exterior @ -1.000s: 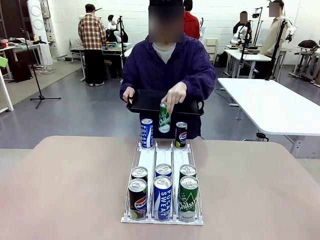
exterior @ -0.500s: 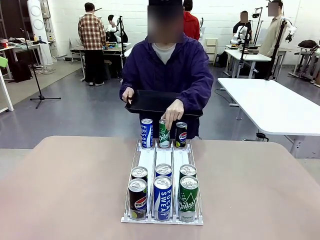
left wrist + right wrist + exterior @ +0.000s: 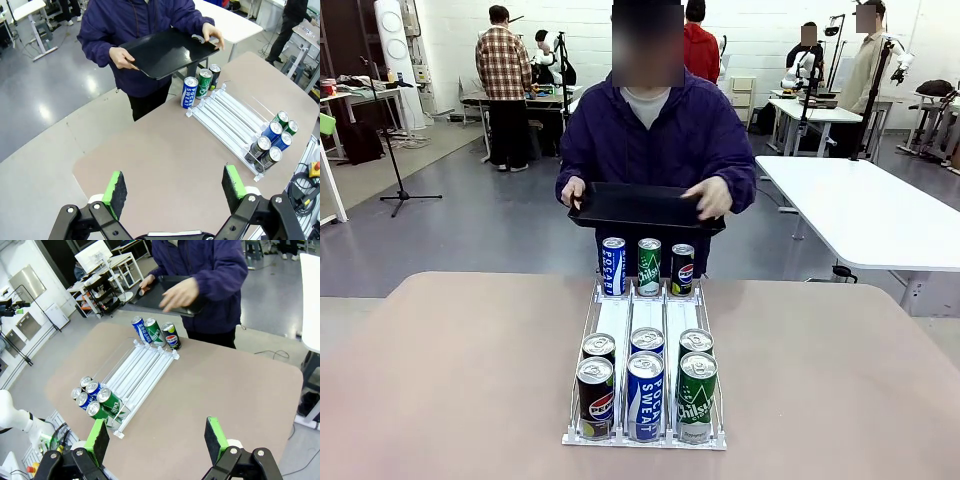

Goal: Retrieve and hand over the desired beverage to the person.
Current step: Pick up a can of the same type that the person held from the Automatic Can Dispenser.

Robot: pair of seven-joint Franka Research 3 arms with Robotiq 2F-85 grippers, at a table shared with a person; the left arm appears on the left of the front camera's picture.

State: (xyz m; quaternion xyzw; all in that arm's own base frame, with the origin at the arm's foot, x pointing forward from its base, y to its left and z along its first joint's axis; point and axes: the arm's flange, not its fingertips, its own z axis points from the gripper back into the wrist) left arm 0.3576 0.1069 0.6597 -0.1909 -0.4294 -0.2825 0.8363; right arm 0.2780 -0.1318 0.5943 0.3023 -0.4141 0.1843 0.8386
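Observation:
A white three-lane rack (image 3: 648, 320) lies along the middle of the tan table. At its far end stand a blue Pocari can (image 3: 613, 266), a green Chilsung can (image 3: 649, 266) and a black Pepsi can (image 3: 682, 269). Several more cans crowd the near end, with a Pepsi (image 3: 595, 398), a Pocari (image 3: 645, 396) and a Chilsung (image 3: 697, 396) in front. The person (image 3: 650, 130) stands behind the far edge, both hands on a black tray (image 3: 638, 208). My left gripper (image 3: 172, 182) hangs open and empty high above the table. My right gripper (image 3: 156, 432) is likewise open and empty, well above the rack (image 3: 137, 375).
Bare tabletop (image 3: 450, 370) lies on both sides of the rack. A white table (image 3: 860, 210) stands beyond at the right. A tripod stand (image 3: 398, 170) and other people are far back in the room.
The person set the green can down between the blue and black cans at the rack's far end, then brought that hand back to the tray's edge.

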